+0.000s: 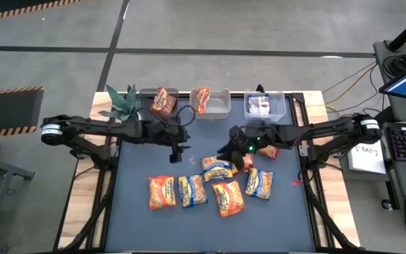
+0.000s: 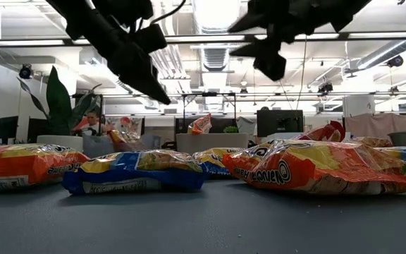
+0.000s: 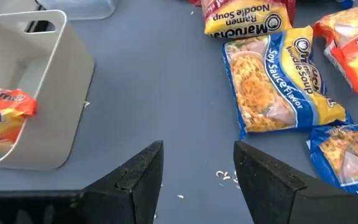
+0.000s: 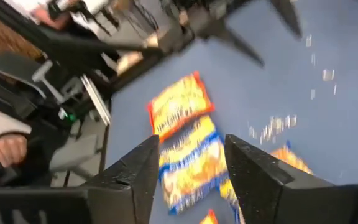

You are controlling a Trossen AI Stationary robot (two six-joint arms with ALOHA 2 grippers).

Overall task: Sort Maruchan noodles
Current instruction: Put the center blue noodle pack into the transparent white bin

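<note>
— Lying nearest on the table [image 1: 132,212]: noodle packets [image 1: 210,189], orange and blue-and-yellow, clustered mid-mat

— Hovering above them?

— Right gripper [image 1: 225,150] hanging over the cluster, fingers spread, pinching nothing. Left gripper [image 1: 175,156] waiting beside, fingers spread too

— Farther back?

— Sitting in two of the bins [image 1: 219,106], orange packets [image 1: 164,102]

On the table [image 1: 139,226], a cluster of noodle packets [image 1: 210,185] lies near the centre toward five o'clock, three bins [image 1: 220,103] stand in a row along the twelve o'clock edge, all of them holding something, and a plant [image 1: 122,101] stands at eleven o'clock.
</note>
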